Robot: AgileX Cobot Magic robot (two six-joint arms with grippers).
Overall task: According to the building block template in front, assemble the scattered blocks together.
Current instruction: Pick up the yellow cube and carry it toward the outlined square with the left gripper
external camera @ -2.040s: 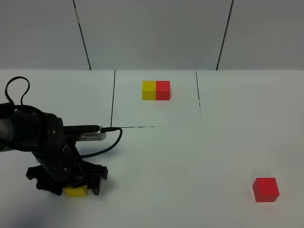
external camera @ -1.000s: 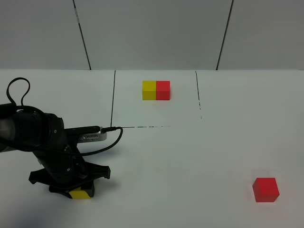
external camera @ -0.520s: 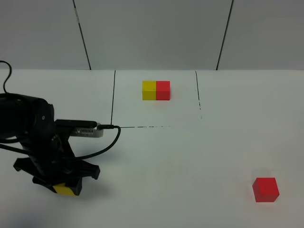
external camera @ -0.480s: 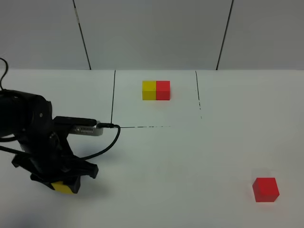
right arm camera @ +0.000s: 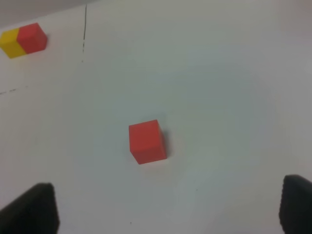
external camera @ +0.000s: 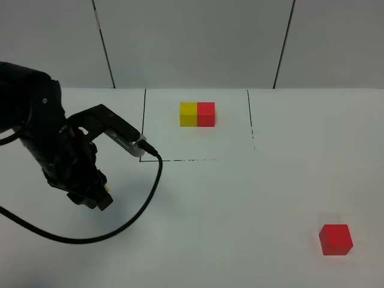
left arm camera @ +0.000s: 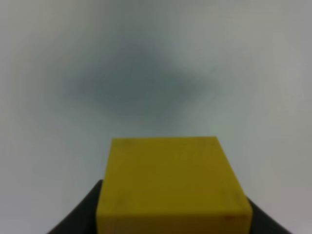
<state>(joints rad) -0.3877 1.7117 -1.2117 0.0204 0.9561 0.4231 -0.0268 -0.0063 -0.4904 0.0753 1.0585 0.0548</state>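
**Yellow clamped on the left, red far off to the right**

Yellow cube (left arm camera: 173,185) is clamped in the left jaws, held off the desk (external camera: 240,204) over its left side. Red cube (external camera: 335,239) sits loose at the front right, well apart from it, ahead of the right jaws, which are apart and empty. Template (external camera: 197,114) at the back reads yellow left, red right. So yellow's right face must meet red. Right arm is nearer to red.

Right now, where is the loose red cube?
In the high view, the red cube sits alone at the near right, with nothing touching it, far from the template at the back centre.
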